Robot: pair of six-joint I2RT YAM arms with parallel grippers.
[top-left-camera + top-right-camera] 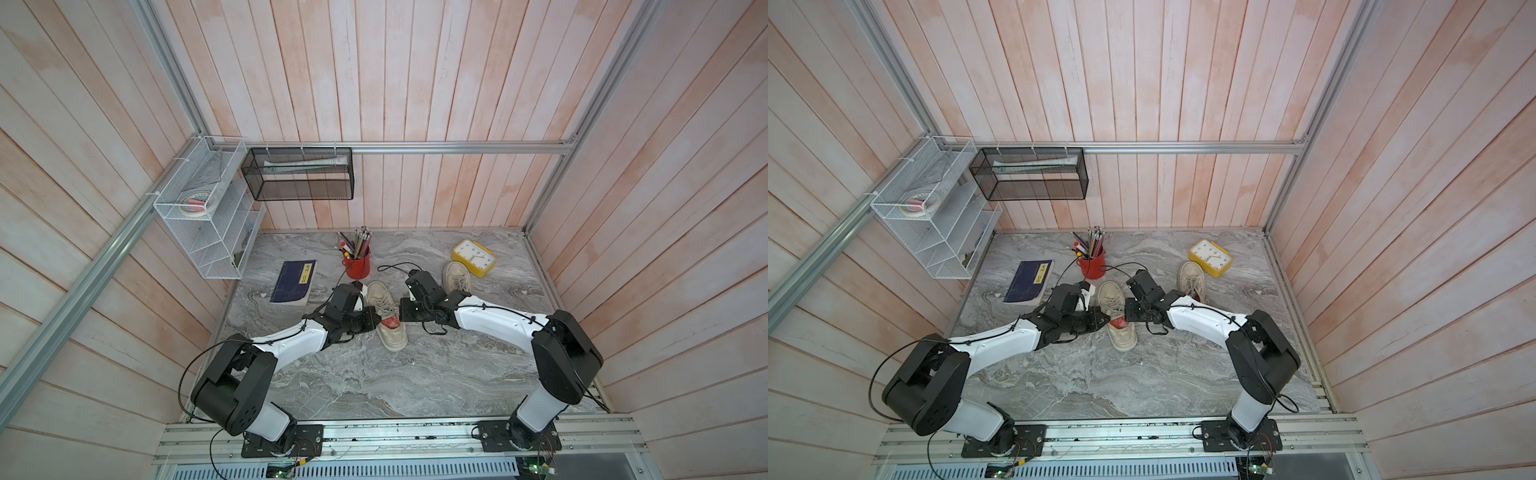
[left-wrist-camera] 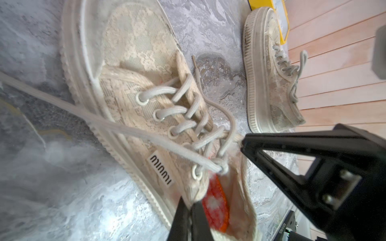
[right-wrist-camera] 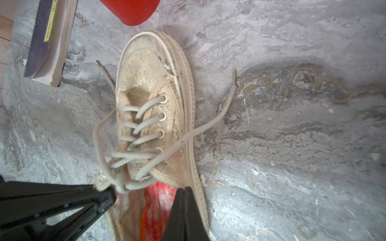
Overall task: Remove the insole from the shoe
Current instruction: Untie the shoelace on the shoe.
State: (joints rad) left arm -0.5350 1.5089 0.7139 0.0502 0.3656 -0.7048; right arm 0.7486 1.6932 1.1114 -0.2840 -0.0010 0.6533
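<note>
A worn beige lace-up shoe lies mid-table with its toe pointing to the back wall. Its red-orange insole shows inside the opening, also in the left wrist view and the right wrist view. My left gripper is shut on the shoe's collar on its left side. My right gripper is shut on the opposite collar edge. The two hold the opening between them. The front of the insole is hidden under the tongue and laces.
A second beige shoe stands behind the right arm, next to a yellow clock. A red cup of pencils and a blue book sit behind the left arm. Wire racks hang on the left wall.
</note>
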